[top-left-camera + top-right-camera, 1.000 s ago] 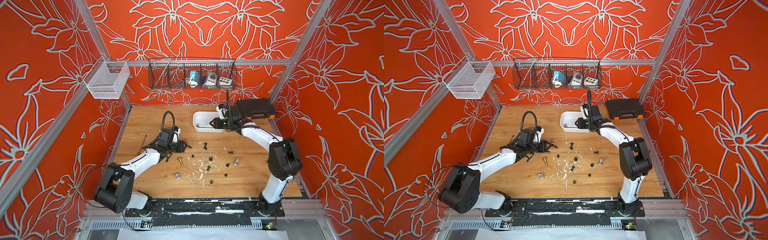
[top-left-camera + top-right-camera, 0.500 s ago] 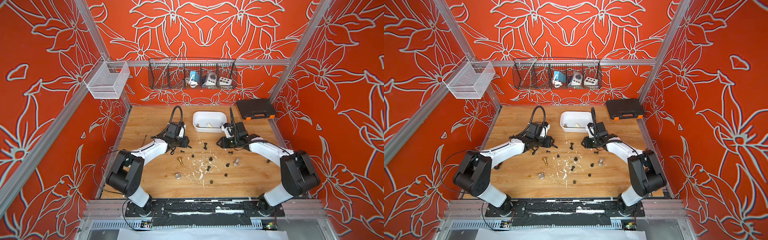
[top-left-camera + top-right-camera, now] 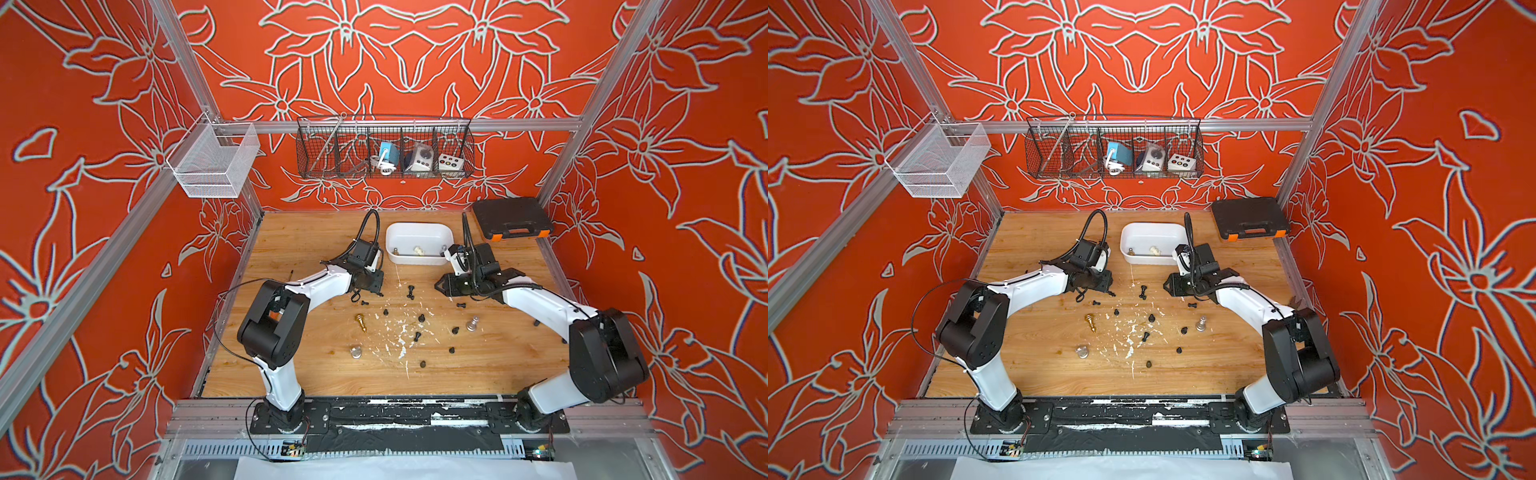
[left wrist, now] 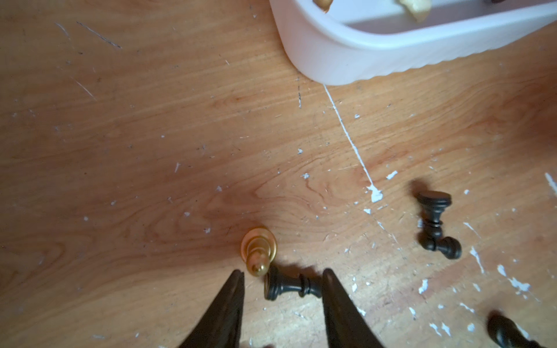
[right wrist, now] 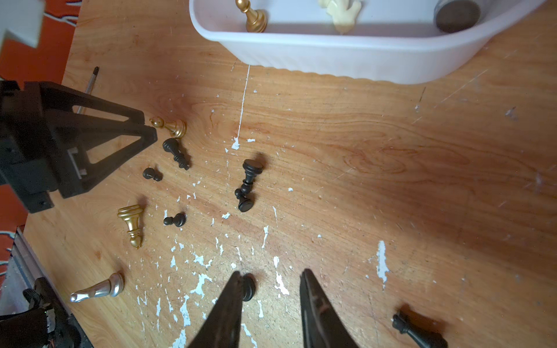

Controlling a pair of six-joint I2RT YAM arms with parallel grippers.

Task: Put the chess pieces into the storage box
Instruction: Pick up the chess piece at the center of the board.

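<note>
**Storage box.** A shallow white plastic storage box (image 3: 417, 261) with rounded corners and a plain rim stood at the 12 o'clock end of the wooden bench (image 3: 299, 249) in both top views. Three chess pieces (image 3: 419, 249) were inside it:
- a small gold pawn (image 5: 254, 18), upright
- a cream knight (image 5: 342, 15)
- one piece showing only a dark round base (image 5: 456, 16)

**Pieces outside the box.** The other pieces were scattered over the bench centre among white flecks. Most were tiny turned black figures, several on their sides.
- A larger gold piece (image 3: 360, 323) lay at 9 o'clock of the scatter.
- A silver piece (image 3: 356, 352) lay at 7 o'clock.
- Another silver piece (image 3: 472, 324) was at 3 o'clock.
- Two black pieces (image 5: 247, 186) lay touching each other at 12 o'clock of the scatter, near the box.

**Left gripper** (image 4: 282, 272). It was at 7 o'clock of the box. Its fingers (image 4: 229, 307) were released and set either side of a fallen black piece (image 4: 289, 286). One finger appeared to touch the piece's head and the other stood clear of its base, so nothing was grasped. A second gold pawn (image 4: 258, 250) stood upright just beside that base.

**Right gripper** (image 5: 271, 272). It was at 5 o'clock of the box, low over the bench. Its fingers (image 5: 316, 307) were released. A small black pawn (image 5: 249, 286) lay just inside one finger and was not grasped.

**Other item.** A black hard case with orange latches (image 3: 513, 216) sat in the 1 o'clock corner.
</note>
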